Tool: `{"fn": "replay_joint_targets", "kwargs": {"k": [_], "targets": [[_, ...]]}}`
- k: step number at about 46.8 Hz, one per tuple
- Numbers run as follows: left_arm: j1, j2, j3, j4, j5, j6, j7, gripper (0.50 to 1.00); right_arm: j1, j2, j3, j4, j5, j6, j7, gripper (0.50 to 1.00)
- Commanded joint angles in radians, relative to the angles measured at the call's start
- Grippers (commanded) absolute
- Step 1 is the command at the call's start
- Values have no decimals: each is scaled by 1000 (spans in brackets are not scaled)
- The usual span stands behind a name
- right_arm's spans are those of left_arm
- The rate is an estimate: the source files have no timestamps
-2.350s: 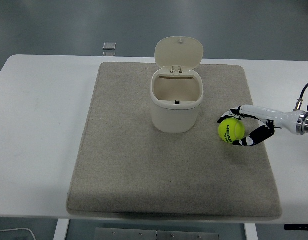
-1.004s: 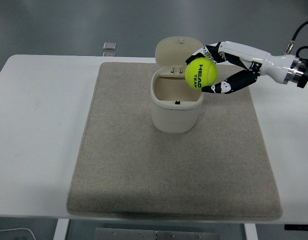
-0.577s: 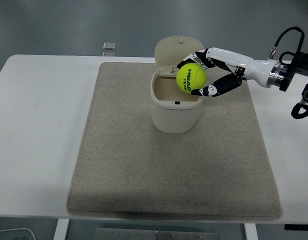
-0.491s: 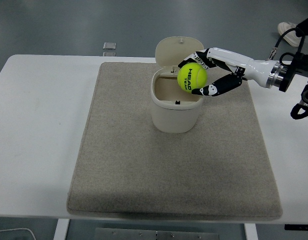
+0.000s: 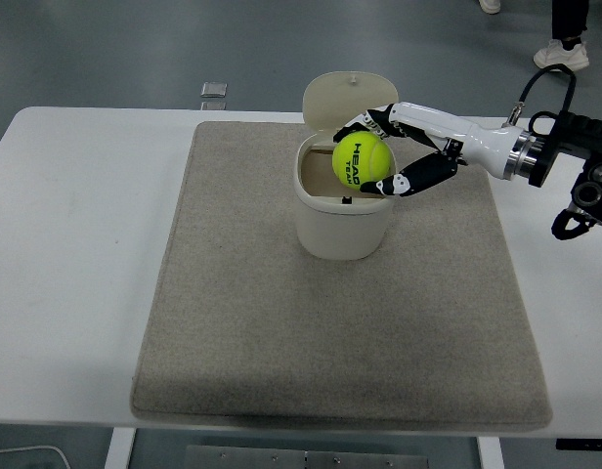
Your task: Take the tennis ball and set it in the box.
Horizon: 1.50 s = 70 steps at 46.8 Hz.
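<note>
A yellow tennis ball (image 5: 362, 163) with black print is held in my right hand (image 5: 381, 154), which reaches in from the right. The fingers are curled around the ball. The ball hangs over the open mouth of a cream box (image 5: 342, 219) with its hinged lid (image 5: 348, 100) standing open at the back. The box stands on the far middle of a grey mat (image 5: 281, 322). The left arm is out of view.
The mat covers most of the white table (image 5: 76, 254). A small grey square object (image 5: 214, 90) lies on the floor behind the table. A person's shoes (image 5: 563, 51) show at the top right.
My right hand lifted the ball from the mat at the right, carried it up and left, and now holds it lower and further left, over the box opening.
</note>
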<state>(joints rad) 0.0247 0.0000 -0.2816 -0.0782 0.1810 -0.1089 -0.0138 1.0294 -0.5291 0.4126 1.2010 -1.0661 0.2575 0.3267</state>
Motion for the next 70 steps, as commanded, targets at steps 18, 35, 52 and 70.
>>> {"fn": "replay_joint_targets", "kwargs": {"k": [18,35,52,70], "targets": [[0,0,1,0,0,0,0,992,-9,-2,0,0,0,0,2,856],[0,0,-1,0,0,0,0,992,-9,-12,3,14,5,11,2,856],[0,0,1,0,0,0,0,992,-6,-103,17,28,193,152,-1,856],[0,0,-1,0,0,0,0,992,-49,-295,8,22,520,353,-49,856]]}}
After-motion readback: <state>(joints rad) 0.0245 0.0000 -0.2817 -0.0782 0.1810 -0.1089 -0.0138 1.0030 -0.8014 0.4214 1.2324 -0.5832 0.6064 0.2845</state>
